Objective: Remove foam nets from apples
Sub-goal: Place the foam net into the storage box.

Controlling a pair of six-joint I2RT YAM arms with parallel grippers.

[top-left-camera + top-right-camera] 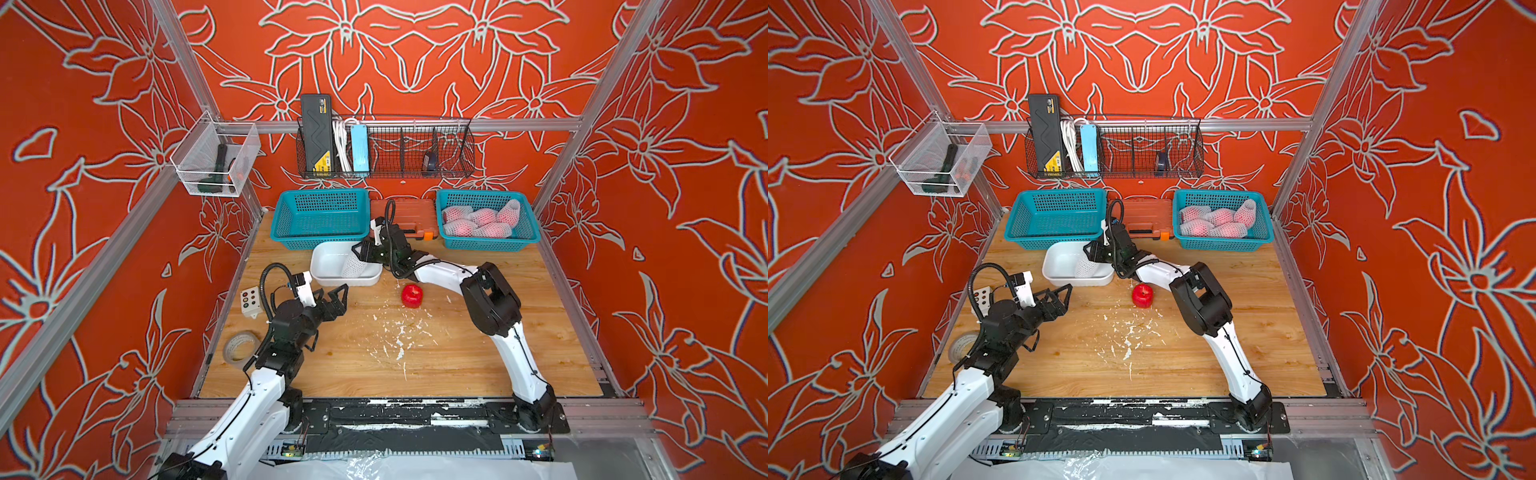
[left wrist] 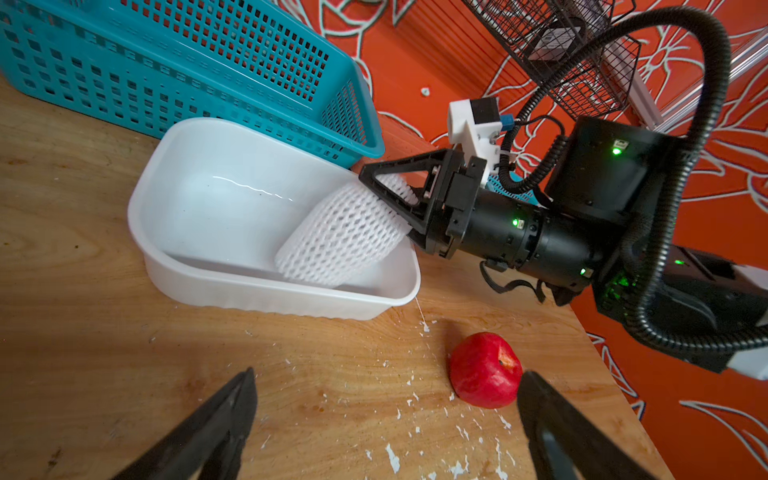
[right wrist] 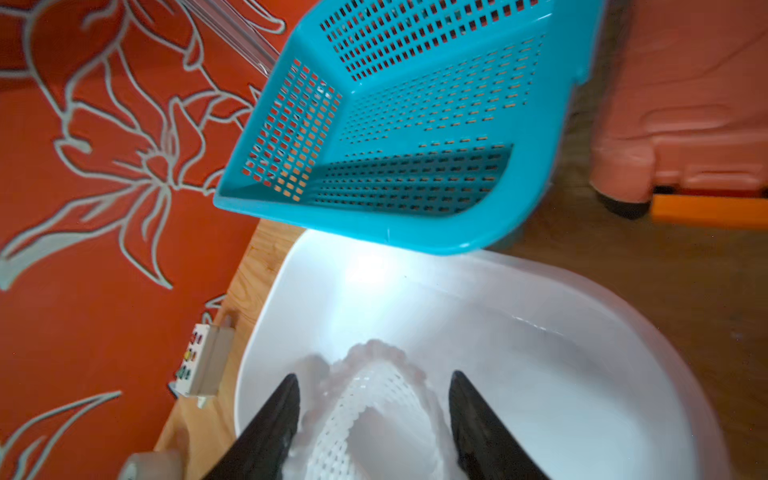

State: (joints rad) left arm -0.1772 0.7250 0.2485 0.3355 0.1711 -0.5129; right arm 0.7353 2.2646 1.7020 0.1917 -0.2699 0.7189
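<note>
A white foam mesh net [image 2: 345,237] is seen leaning in a shallow white plastic tub [image 2: 266,295], its upper end at the rim's corner between the parted jaws of the right tool [image 3: 374,376]. The net is not squeezed, and whether the pads touch it cannot be told. The tub's far rim is set just beside the front wall of an empty teal lattice basket [image 1: 320,241]. A bare red apple [image 1: 412,296] is found on the wooden desk [image 1: 478,353] near the tub's corner, apart from it, with free board all round. The left tool [image 2: 386,374] is held wide open and empty, short of the apple. Netted apples [image 1: 482,218] are piled in a second teal basket [image 1: 486,245] at the far right edge. White worn marks [image 1: 399,336] are scattered over the open middle
</note>
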